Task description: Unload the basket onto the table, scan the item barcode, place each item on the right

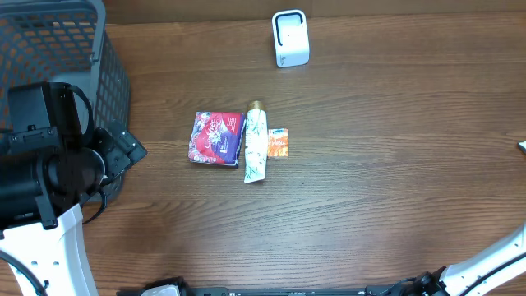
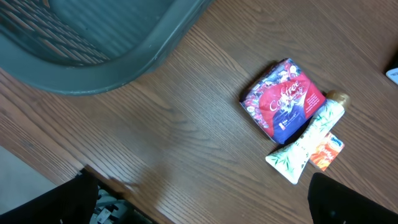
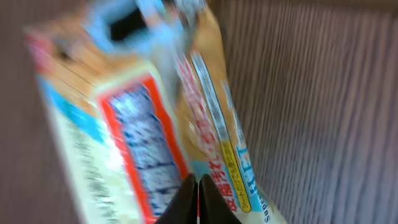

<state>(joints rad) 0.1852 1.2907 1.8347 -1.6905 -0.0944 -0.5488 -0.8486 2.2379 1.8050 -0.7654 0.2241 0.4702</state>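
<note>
1. The right gripper (image 3: 198, 190) is clenched, its two dark fingertips pressed together with only a thin line between them.
2. They appear to pinch the lower edge of a packet (image 3: 155, 124), which fills the right wrist view, tilted and blurred. It is cream and tan with red-edged blue print and a yellow strip of text.
3. This packet and the right gripper lie outside the overhead view, so where they stand over the table (image 1: 394, 164) cannot be told.
4. The scanner (image 1: 289, 38), a small white upright unit, stands at the far edge of the table, near the middle.
5. The left gripper (image 2: 202, 190) is spread wide and holds nothing; it hangs above bare wood just beside the grey basket (image 1: 111, 78) at the far left.
6. Three items lie together mid-table: a red and purple pouch (image 1: 216, 139), a white tube (image 1: 256, 146) touching its right side, and a small orange sachet (image 1: 278, 145) just right of the tube.
</note>
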